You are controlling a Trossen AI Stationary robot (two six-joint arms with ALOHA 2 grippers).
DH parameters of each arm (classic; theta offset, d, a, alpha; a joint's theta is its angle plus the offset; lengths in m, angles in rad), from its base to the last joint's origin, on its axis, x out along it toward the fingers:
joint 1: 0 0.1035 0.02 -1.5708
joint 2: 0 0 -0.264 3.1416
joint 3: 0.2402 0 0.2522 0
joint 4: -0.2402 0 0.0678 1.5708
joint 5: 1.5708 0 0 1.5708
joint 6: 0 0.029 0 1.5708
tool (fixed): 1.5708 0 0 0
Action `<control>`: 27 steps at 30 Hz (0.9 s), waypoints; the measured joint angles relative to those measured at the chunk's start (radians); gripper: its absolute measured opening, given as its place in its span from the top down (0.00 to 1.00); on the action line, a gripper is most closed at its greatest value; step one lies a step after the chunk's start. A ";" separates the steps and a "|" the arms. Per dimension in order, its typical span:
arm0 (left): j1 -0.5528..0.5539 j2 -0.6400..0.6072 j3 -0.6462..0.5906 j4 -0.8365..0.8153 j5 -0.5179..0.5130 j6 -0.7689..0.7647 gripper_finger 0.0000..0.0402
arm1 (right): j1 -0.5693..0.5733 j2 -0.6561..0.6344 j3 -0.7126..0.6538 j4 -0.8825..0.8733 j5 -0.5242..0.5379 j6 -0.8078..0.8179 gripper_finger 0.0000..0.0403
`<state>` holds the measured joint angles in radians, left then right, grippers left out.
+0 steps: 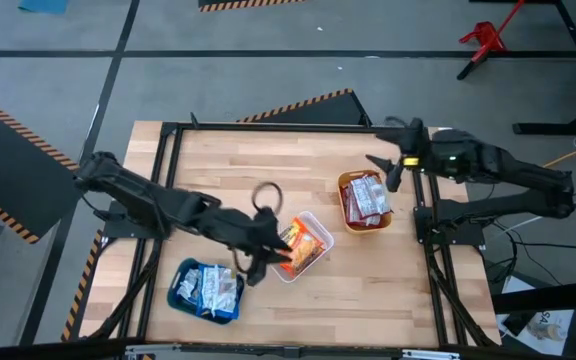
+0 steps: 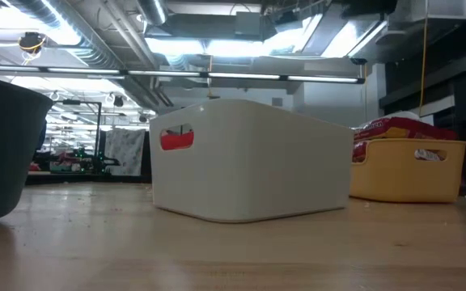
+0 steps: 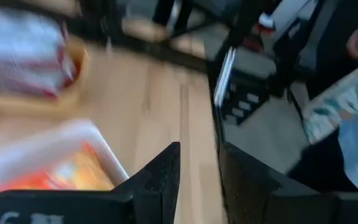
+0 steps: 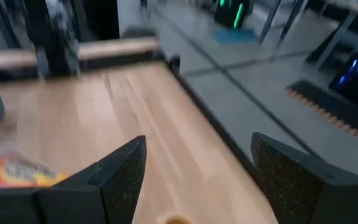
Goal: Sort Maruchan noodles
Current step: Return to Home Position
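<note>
Orange Maruchan noodles (image 1: 303, 243) lie in the white bin (image 1: 320, 226) at the table's middle. Blue-and-silver packets (image 1: 211, 289) fill the teal bin (image 1: 180, 282) at the near left. Red-and-silver packets (image 1: 366, 197) lie in the orange bin (image 1: 346, 182) at the right. My left gripper (image 1: 267, 254) hangs over the white bin's left rim. Its fingers (image 3: 166, 168) stand a little apart with nothing between them, and the orange packets (image 3: 73, 173) lie below. My right gripper (image 1: 383, 170) is raised by the orange bin's far side and stands wide open (image 4: 199, 140) and empty.
The low view shows the white bin (image 2: 249, 162), the orange bin (image 2: 407, 170) with red packets (image 2: 395, 128) heaped above its rim, and the teal bin (image 2: 6, 153). Black frame rails (image 1: 163, 200) border the table. A person (image 3: 353, 118) shows beyond the table's edge.
</note>
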<state>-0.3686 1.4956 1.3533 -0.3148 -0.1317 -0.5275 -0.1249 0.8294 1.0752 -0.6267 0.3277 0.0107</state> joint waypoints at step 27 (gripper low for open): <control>0.227 -0.973 -1.069 0.706 -0.007 0.116 0.73 | -0.158 -0.568 -0.536 0.224 -0.129 0.331 0.31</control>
<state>-0.1416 0.5226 0.2840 0.3912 -0.1388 -0.4115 -0.2825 0.2618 0.5394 -0.4022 0.1983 0.3413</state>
